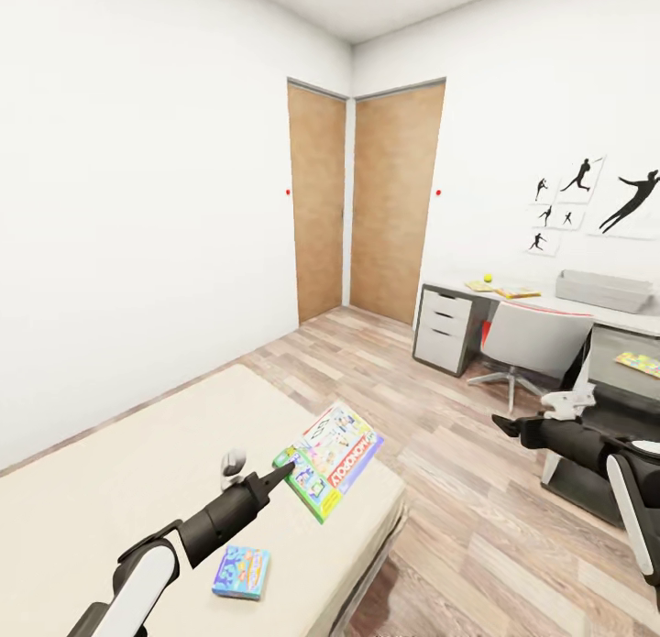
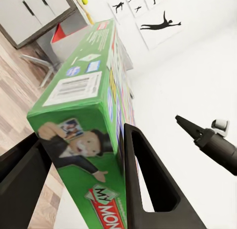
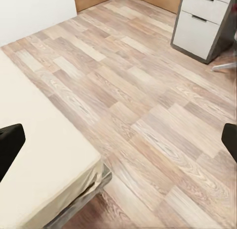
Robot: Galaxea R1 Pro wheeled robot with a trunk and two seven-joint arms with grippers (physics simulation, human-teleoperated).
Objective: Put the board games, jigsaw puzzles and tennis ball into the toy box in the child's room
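Grasp geometry at the bed: the left gripper (image 2: 84, 174) has its dark fingers (image 2: 153, 179) clamped on one short end of the green-edged, white-topped Monopoly board game box (image 1: 332, 458), one finger against each broad face, so the box's long axis runs straight on from the fingers, away from the wrist. In the head view the box is tilted above the far corner of the beige mattress of the bed (image 1: 110, 472). A smaller blue printed game box (image 1: 242, 571) lies flat on the mattress near the left forearm. The right gripper (image 1: 504, 426) hangs over the wood-plank floor (image 3: 148, 110), fingers spread and empty. The shallow light grey toy box (image 1: 603, 290) stands on the white desk (image 1: 541, 304), well apart, beyond the right arm, so the coming carry appears to lie rightward across the room.
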